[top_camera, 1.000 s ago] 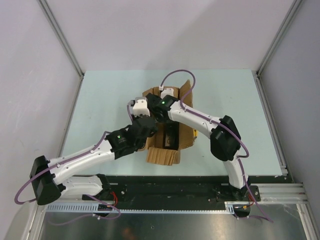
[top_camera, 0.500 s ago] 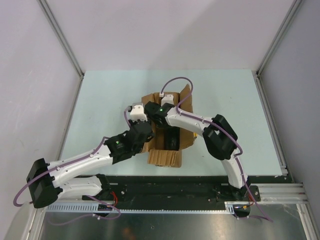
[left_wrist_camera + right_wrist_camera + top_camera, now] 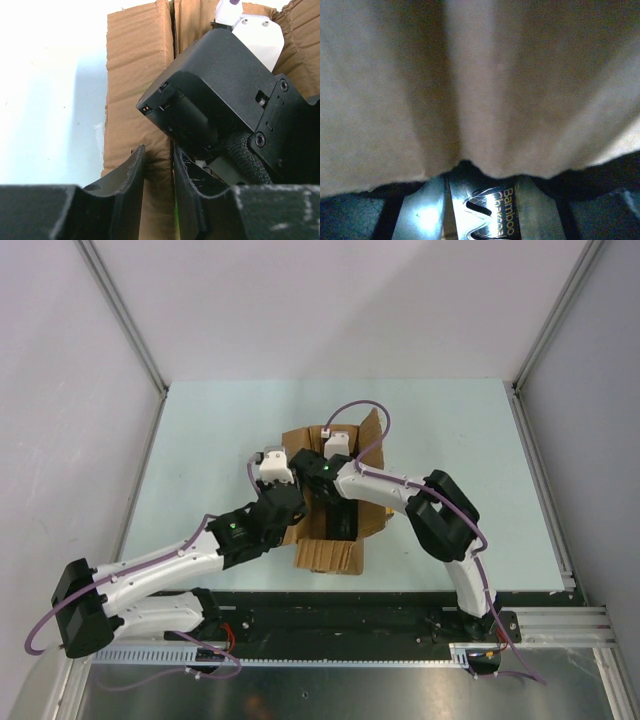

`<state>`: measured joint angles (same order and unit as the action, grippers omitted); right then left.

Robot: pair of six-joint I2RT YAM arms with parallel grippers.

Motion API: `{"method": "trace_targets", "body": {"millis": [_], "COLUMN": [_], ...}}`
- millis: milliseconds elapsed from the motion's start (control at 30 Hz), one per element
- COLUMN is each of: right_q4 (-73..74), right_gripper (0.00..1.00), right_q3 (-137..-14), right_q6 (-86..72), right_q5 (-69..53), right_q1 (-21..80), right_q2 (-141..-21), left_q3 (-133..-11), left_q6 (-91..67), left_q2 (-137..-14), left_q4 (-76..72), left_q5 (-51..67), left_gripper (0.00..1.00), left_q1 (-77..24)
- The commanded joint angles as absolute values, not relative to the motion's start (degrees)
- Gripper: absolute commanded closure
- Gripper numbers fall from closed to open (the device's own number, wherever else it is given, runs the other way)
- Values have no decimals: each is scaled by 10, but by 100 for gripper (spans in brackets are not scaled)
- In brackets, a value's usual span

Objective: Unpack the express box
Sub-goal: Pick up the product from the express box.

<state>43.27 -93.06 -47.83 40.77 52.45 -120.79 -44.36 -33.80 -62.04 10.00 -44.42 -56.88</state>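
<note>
Within the express box [image 3: 470, 75], only right wrist shows pack [image 3: 490, 212] lettering.

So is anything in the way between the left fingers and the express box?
Nothing visible. The left fingers are right at a flap of the express box, cardboard directly ahead. The right arm's wrist is further in, over the box, not between them.

creased matt cardboard express box [image 3: 130, 75]; glossy printed package [image 3: 506, 216] inside

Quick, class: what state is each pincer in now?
Left pincer: slightly apart astride the express box wall; grip unclear.
Right pincer: inside the box, cannot be told.
</note>
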Motion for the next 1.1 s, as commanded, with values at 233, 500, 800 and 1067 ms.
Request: {"method": "trace_targets", "body": {"millis": [233,500,800,1067], "right_q4": [497,384,322,273], "right_gripper": [98,100,100,100], "right_q3": [-872,-833,-811,-772], "right_q6": [-470,-429,-388,-388], "right_q5": [316,229,213,206], "right_q1": [527,517,512,504], "right_q2": [-1197,-1058,-960,-895], "left_q3": [-428,-428,-432,-434], "left_q6": [-322,-317,-313,-309], "left_q2": [-612,-616,-619,-621], "left_q4": [153,155,153,153], "left_q5": [-441,-445,-453,-457], "left_gripper": [68,74,74,73], "left_q1": [-571,-571,-571,-571]}}
